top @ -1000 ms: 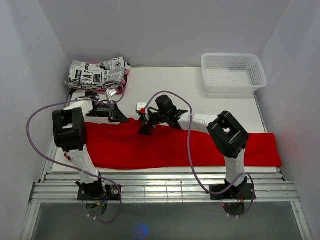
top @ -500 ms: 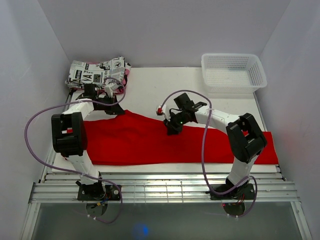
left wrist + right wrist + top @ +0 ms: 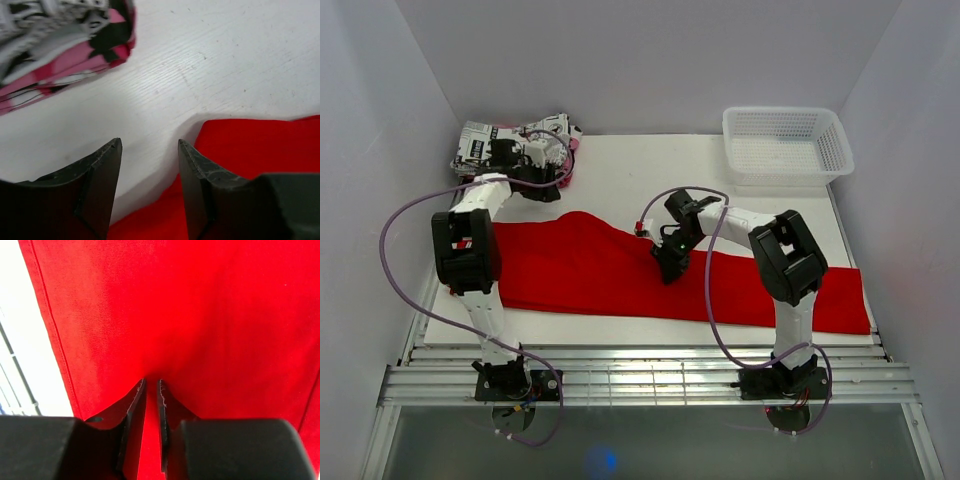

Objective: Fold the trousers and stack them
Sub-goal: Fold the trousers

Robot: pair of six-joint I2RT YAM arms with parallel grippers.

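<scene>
I see the white counter (image 3: 650,175) with the red trousers (image 3: 570,275) lying lengthwise across its near half, almost edge to edge and slightly slanted. A white mesh basket (image 3: 785,145) sits at the far right corner, and a folded newsprint garment (image 3: 480,150) at the far left. My left pincer (image 3: 149,150) hangs spread over bare counter, just beside the trousers' far-left corner and near that garment. My right pincer (image 3: 150,386) is nearly pressed together, touching the flat middle of the trousers.

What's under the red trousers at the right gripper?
The plain red fabric trousers lie on the white table; beneath them at the right gripper nothing shows, fabric covers it.
</scene>
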